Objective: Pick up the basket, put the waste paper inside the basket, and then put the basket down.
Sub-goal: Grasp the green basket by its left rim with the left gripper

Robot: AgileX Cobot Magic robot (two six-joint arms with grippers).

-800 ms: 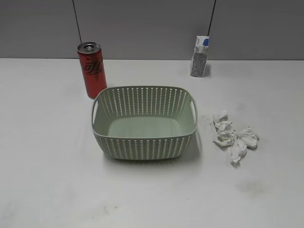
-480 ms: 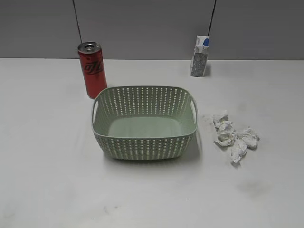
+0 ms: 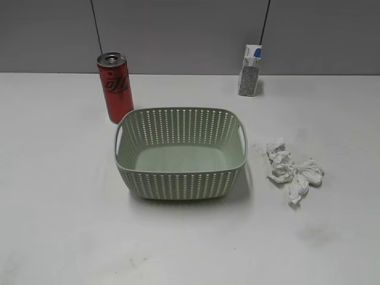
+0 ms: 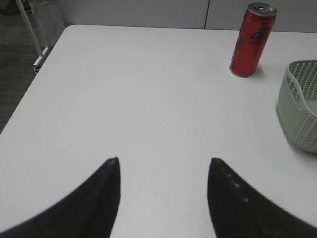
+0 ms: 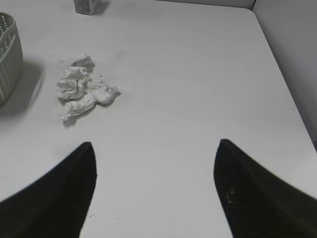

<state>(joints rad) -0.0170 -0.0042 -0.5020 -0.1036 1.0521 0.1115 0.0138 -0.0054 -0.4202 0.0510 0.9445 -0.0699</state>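
Observation:
The pale sage-green basket (image 3: 180,152) stands upright and empty in the middle of the white table; its edge also shows in the left wrist view (image 4: 300,106) and in the right wrist view (image 5: 9,54). Several crumpled white wads of waste paper (image 3: 291,170) lie on the table to the right of the basket, apart from it, and show in the right wrist view (image 5: 83,93). My left gripper (image 4: 163,161) is open and empty above bare table, left of the basket. My right gripper (image 5: 156,144) is open and empty, right of the paper. Neither gripper shows in the exterior view.
A red soda can (image 3: 115,86) stands behind the basket's left corner and shows in the left wrist view (image 4: 251,39). A white-and-grey carton (image 3: 249,70) stands at the back right. The table's left edge (image 4: 29,87) and right edge (image 5: 282,74) are near.

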